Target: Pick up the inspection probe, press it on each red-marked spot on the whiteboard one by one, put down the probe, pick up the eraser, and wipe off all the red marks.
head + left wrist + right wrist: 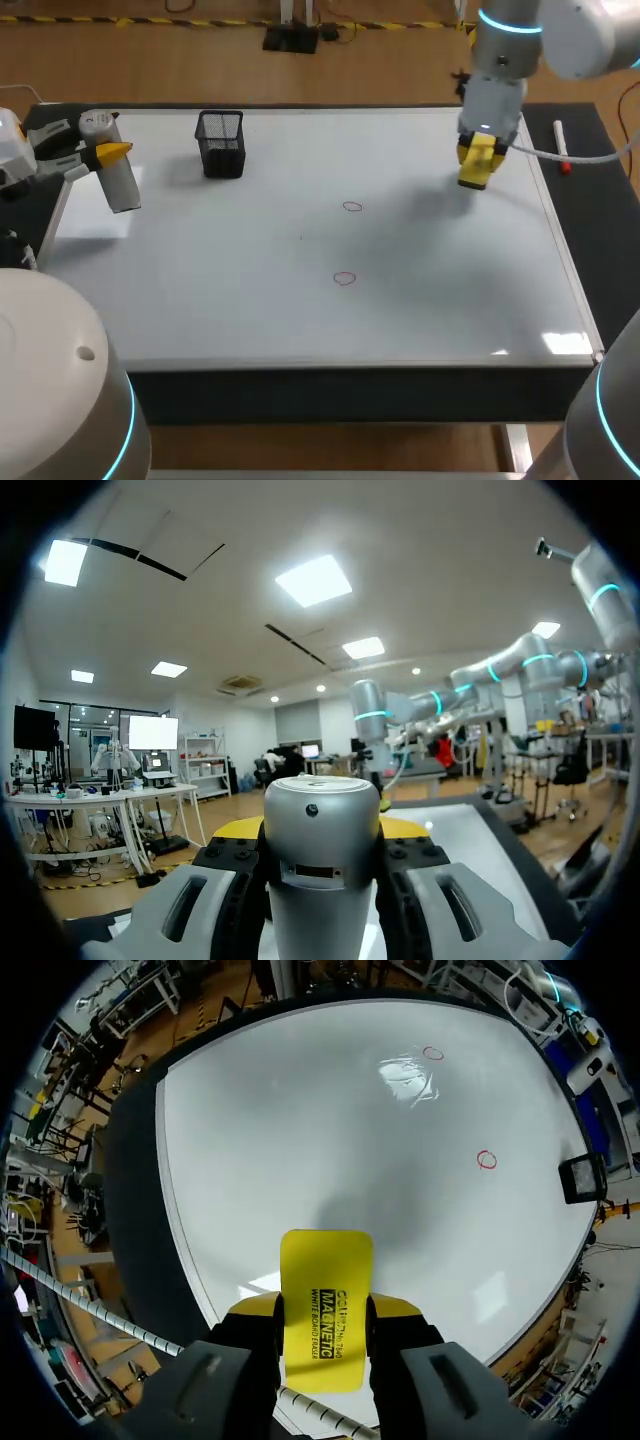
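The silver cylindrical probe [112, 165] [322, 855] is gripped by my left gripper [105, 152] [322, 880] at the whiteboard's far left edge, its lower end well above the board. My right gripper [478, 160] [325, 1325] is shut on the yellow eraser [478, 165] [325, 1305] and holds it above the board's far right part. Two small red rings are drawn on the whiteboard [250, 270]: one red mark [352, 207] [486, 1160] in the middle, another red mark [345, 279] [432, 1054] nearer the front.
A black mesh pen cup [221, 143] [581, 1178] stands at the back left of the board. A red-capped marker [561, 145] lies on the dark mat right of the board.
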Robot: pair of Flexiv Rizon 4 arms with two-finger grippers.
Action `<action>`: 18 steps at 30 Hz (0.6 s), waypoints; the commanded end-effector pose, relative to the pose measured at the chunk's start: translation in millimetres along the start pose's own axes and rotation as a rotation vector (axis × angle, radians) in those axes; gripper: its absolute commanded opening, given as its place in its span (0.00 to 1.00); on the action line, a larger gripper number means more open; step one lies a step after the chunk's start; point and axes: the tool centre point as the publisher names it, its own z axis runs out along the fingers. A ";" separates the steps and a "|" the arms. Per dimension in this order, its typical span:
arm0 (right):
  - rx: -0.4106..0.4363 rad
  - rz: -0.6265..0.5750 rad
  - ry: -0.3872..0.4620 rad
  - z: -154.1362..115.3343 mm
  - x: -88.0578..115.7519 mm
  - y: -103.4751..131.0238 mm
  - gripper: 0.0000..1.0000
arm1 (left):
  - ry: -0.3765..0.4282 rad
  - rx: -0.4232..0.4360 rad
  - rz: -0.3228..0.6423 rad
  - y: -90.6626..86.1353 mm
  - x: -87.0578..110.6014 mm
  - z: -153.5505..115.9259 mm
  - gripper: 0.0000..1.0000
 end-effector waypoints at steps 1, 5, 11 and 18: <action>-0.011 0.007 -0.011 1.1 11.8 -7.0 0.00 | -0.001 0.000 0.000 -1.1 0.1 -0.1 0.00; -0.011 0.007 -0.011 1.1 11.8 -7.0 0.00 | -0.001 0.000 0.000 -1.1 0.1 -0.1 0.00; -0.011 0.007 -0.011 1.1 11.8 -7.0 0.00 | -0.001 0.000 0.000 -1.1 0.1 -0.1 0.00; -0.011 0.007 -0.011 1.1 11.8 -7.0 0.00 | -0.001 0.000 0.000 -1.1 0.1 -0.1 0.00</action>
